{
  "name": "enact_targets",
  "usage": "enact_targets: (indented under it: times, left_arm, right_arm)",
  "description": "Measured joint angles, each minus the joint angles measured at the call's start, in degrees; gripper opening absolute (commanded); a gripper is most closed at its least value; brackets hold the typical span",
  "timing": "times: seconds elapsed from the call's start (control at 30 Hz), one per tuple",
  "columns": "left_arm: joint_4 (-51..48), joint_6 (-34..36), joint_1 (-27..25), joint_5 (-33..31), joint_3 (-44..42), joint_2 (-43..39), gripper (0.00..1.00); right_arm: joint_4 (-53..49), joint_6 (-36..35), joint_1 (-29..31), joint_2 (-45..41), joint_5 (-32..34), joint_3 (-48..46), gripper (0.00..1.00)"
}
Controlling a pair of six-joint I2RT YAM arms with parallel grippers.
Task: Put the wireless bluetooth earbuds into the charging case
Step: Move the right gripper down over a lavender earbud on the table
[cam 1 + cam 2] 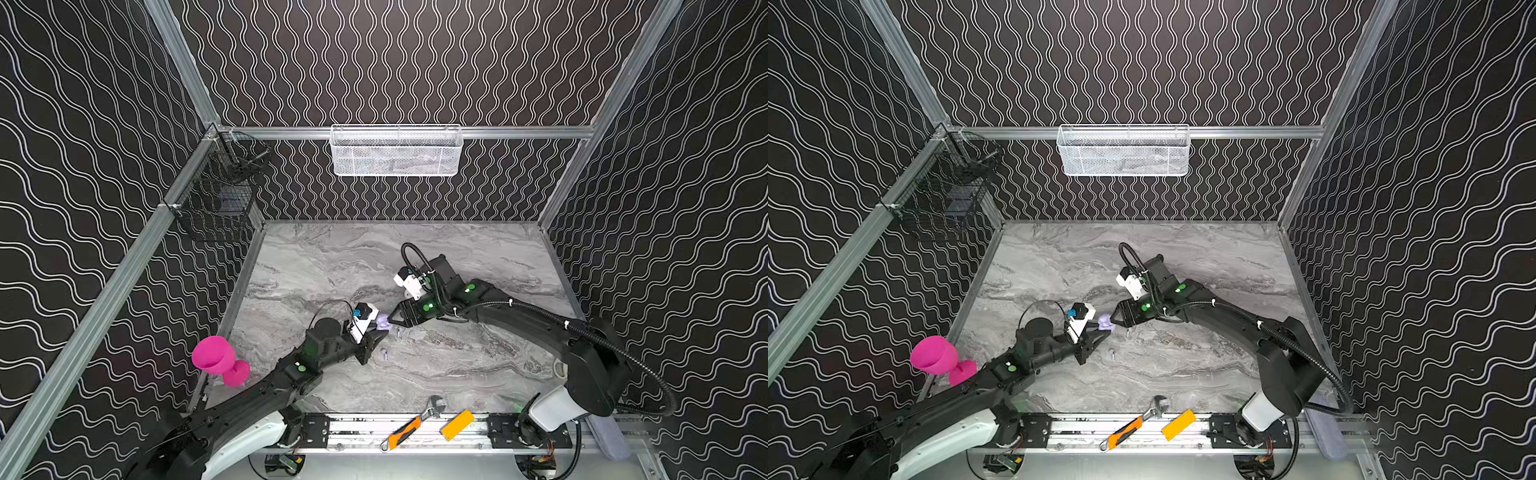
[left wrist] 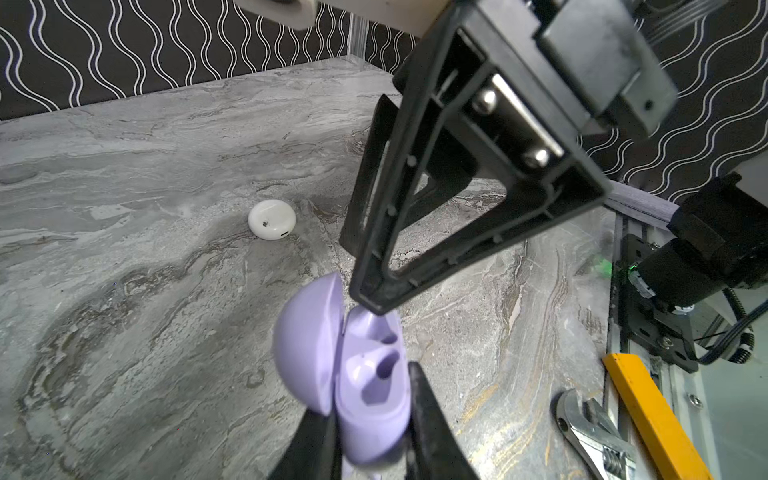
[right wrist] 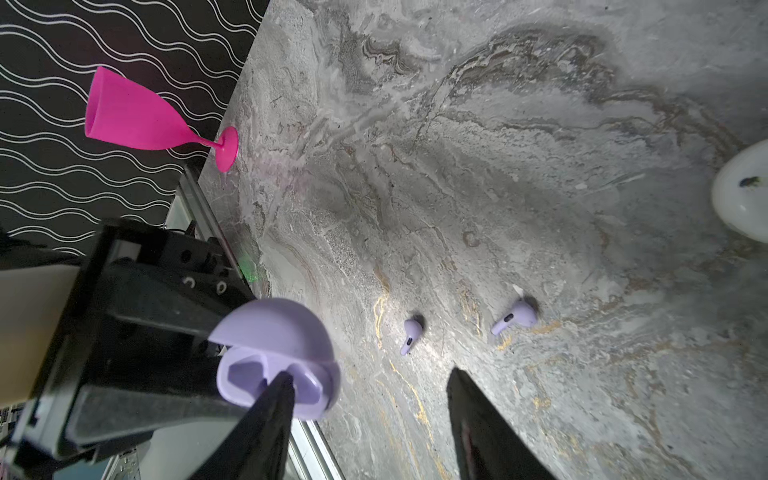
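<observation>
The left hand is clamped on the lavender charging case, whose lid is swung open and whose two wells are bare. The right hand has its jaws apart, and one fingertip touches the case's inner rim. A lavender earbud and a second lavender earbud lie loose on the marbled surface, near each other. A closed white charging case bears a small dark mark, too small to read.

Case in left claw over table; two earbuds lying before it; goblet far left.
</observation>
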Motion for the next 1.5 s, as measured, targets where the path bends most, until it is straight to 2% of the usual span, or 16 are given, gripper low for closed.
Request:
enact_targets:
  times: [0.2,0.47,0.73,0.93,1.1,1.33,1.5]
  left_arm:
    - [-0.1,0.0,0.0,-1.4,0.0,0.0,0.06]
    - [-0.3,0.0,0.0,-2.8,0.0,-1.4,0.05]
    - [-0.9,0.0,0.0,-5.0,-0.9,-4.5,0.06]
    - [-1.6,-0.1,0.0,-7.1,-2.3,-9.0,0.06]
    - [-1.9,-0.1,0.0,-8.1,-2.8,-11.3,0.06]
    - [-2.7,-0.2,0.0,-8.5,-3.0,-12.2,0.06]
    - [-2.7,-0.3,0.0,-8.6,-3.2,-13.2,0.06]
  right_arm:
    - [-0.7,0.0,0.0,-1.4,2.2,0.5,0.6]
    - [-4.3,1.8,0.0,-1.5,11.7,0.0,0.55]
    - [-7.8,3.8,2.4,5.0,19.6,1.0,0.45]
    - [-8.9,5.1,3.7,10.3,23.4,3.2,0.42]
    - [-10.4,5.6,5.7,14.6,25.5,6.2,0.42]
    - [-12.4,5.9,7.7,19.8,28.5,10.1,0.5]
    - [-14.1,6.0,8.0,22.3,30.6,11.5,0.51]
